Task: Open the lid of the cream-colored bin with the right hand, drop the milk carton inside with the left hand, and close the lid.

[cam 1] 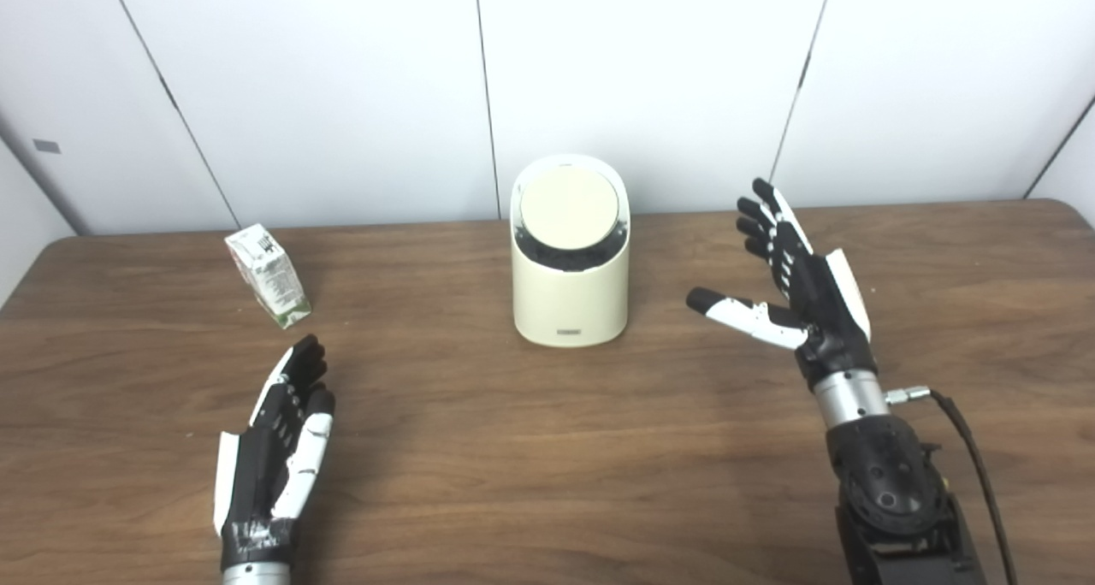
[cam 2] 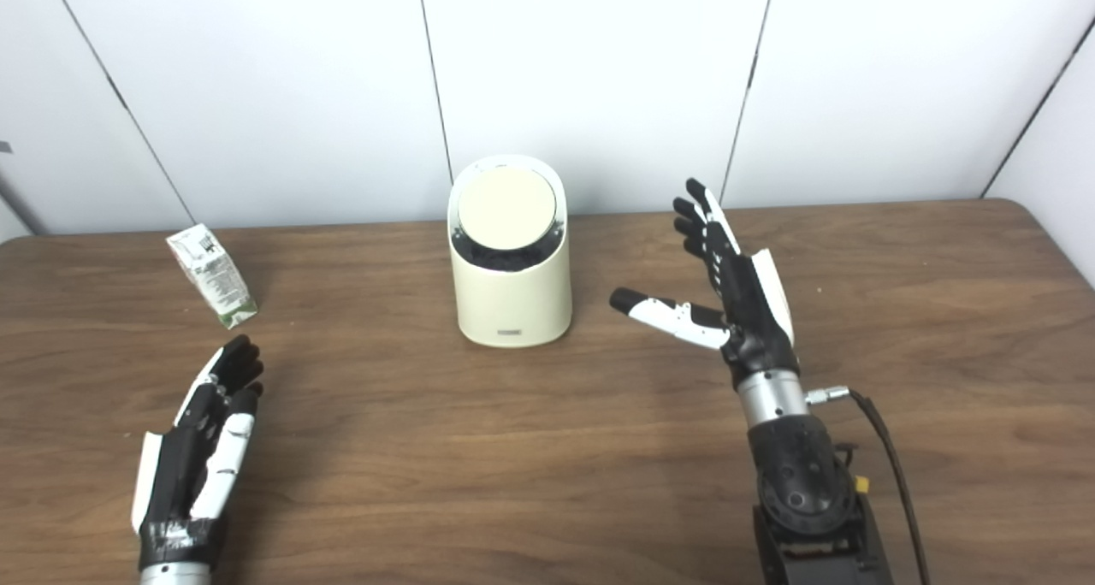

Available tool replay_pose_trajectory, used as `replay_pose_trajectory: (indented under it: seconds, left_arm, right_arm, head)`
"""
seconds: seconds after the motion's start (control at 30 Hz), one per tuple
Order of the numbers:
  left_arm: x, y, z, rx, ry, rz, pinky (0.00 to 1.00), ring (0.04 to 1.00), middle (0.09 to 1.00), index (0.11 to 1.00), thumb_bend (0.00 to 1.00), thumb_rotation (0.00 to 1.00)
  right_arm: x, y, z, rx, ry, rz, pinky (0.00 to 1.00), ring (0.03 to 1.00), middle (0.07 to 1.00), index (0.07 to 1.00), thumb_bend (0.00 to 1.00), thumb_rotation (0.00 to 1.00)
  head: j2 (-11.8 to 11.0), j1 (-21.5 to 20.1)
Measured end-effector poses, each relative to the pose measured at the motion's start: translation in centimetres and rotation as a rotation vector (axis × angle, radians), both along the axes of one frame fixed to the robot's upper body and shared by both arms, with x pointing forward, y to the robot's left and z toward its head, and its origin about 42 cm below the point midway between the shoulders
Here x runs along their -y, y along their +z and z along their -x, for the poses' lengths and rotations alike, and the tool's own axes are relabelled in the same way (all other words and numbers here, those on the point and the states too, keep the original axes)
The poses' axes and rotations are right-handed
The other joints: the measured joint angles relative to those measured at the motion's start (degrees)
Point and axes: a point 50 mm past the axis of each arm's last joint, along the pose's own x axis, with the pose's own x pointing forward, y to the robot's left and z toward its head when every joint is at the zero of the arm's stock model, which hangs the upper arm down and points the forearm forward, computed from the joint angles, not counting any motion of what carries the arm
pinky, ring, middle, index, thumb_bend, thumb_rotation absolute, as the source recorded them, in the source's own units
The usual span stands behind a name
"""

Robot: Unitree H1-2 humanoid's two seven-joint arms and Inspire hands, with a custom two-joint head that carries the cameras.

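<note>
The cream-colored bin stands at the table's middle back, its round lid shut and tilted toward me. A small white-and-green milk carton stands on the table at the left. My left hand hovers open near the front left, fingers pointing at the carton, a short way in front of it. My right hand is raised open to the right of the bin, thumb stretched toward it, touching nothing.
The brown wooden table runs across the whole view, with a white panelled wall right behind its back edge. A black cable trails from my right wrist.
</note>
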Motion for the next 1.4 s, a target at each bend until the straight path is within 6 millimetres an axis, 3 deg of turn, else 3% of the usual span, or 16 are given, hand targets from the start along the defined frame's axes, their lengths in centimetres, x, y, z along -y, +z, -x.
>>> replay_pose_trajectory:
  seconds: [0.4, 0.53, 0.8, 0.93, 1.17, 1.4]
  left_arm:
    - [0.2, 0.0, 0.0, -0.004, 0.004, -0.020, 0.91, 0.907, 0.898, 0.926, 0.44, 0.64]
    - [0.3, 0.0, 0.0, -0.002, 0.004, -0.017, 0.91, 0.912, 0.901, 0.937, 0.44, 0.62]
    - [0.4, 0.0, 0.0, -0.002, 0.005, -0.014, 0.92, 0.920, 0.900, 0.957, 0.43, 0.60]
    - [0.5, 0.0, 0.0, -0.003, 0.005, -0.015, 0.93, 0.919, 0.903, 0.959, 0.42, 0.59]
    - [0.5, -0.1, 0.1, -0.004, 0.006, -0.021, 0.93, 0.912, 0.897, 0.957, 0.44, 0.65]
    - [0.6, -0.1, 0.0, -0.004, 0.008, -0.023, 0.93, 0.912, 0.896, 0.954, 0.44, 0.64]
  right_arm:
    - [-5.1, 5.0, -4.2, 0.066, 0.074, 0.120, 0.87, 0.924, 0.921, 0.961, 0.96, 0.42]
    - [-5.8, 6.0, -5.9, 0.066, 0.082, 0.153, 0.85, 0.933, 0.939, 0.968, 0.96, 0.42]
    - [-7.1, 5.6, -8.9, 0.008, 0.090, 0.224, 0.83, 0.944, 0.950, 0.978, 0.95, 0.38]
    - [-7.2, 4.4, -10.6, -0.041, 0.073, 0.246, 0.84, 0.935, 0.939, 0.978, 0.95, 0.37]
    - [-7.0, 2.7, -11.6, -0.063, 0.053, 0.270, 0.87, 0.933, 0.938, 0.979, 0.94, 0.37]
    - [-7.4, 3.0, -12.3, -0.026, 0.055, 0.291, 0.87, 0.929, 0.947, 0.976, 0.95, 0.36]
  head:
    - [-1.67, 0.44]
    - [-1.58, 0.44]
    - [-1.67, 0.79]
    - [-1.67, 0.97]
    - [-1.58, 1.05]
    - [-1.32, 1.06]
